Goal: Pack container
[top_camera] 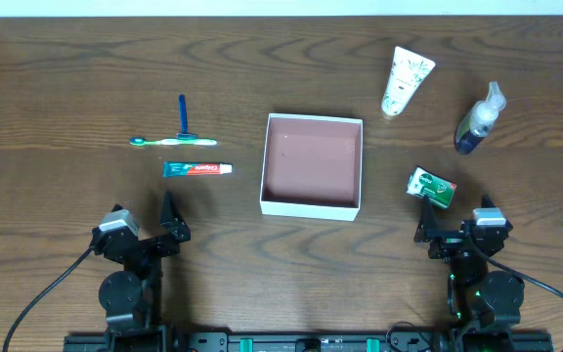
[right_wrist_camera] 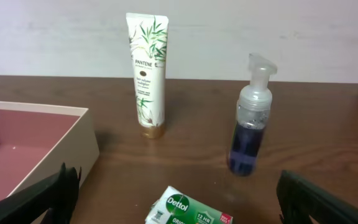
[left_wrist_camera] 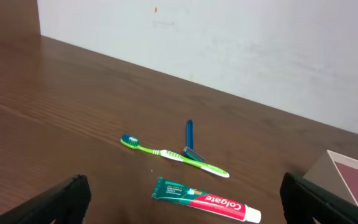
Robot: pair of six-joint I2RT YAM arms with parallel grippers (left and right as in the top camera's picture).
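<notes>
The container [top_camera: 312, 207], a square open box with white walls and a pinkish-brown inside, sits at the table's middle, with nothing in it; its corner shows in the left wrist view [left_wrist_camera: 347, 171] and its side in the right wrist view [right_wrist_camera: 73, 140]. A Colgate toothpaste tube [top_camera: 197, 169] [left_wrist_camera: 205, 199], a green toothbrush [top_camera: 172, 142] [left_wrist_camera: 173, 155] and a blue razor [top_camera: 183, 117] [left_wrist_camera: 189, 138] lie left of it. A Dettol soap box [top_camera: 431, 187] [right_wrist_camera: 188, 210], a white Pantene tube [top_camera: 405, 80] [right_wrist_camera: 148, 74] and a blue pump bottle [top_camera: 479, 121] [right_wrist_camera: 250, 121] lie right. My left gripper [top_camera: 169, 227] [left_wrist_camera: 182, 202] is open near the front. My right gripper [top_camera: 448, 235] [right_wrist_camera: 179, 199] is open in front of the soap box.
The dark wood table [top_camera: 66, 78] reaches a pale wall [left_wrist_camera: 229, 37] at the back. Black cables [top_camera: 37, 298] trail from both grippers toward the front edge.
</notes>
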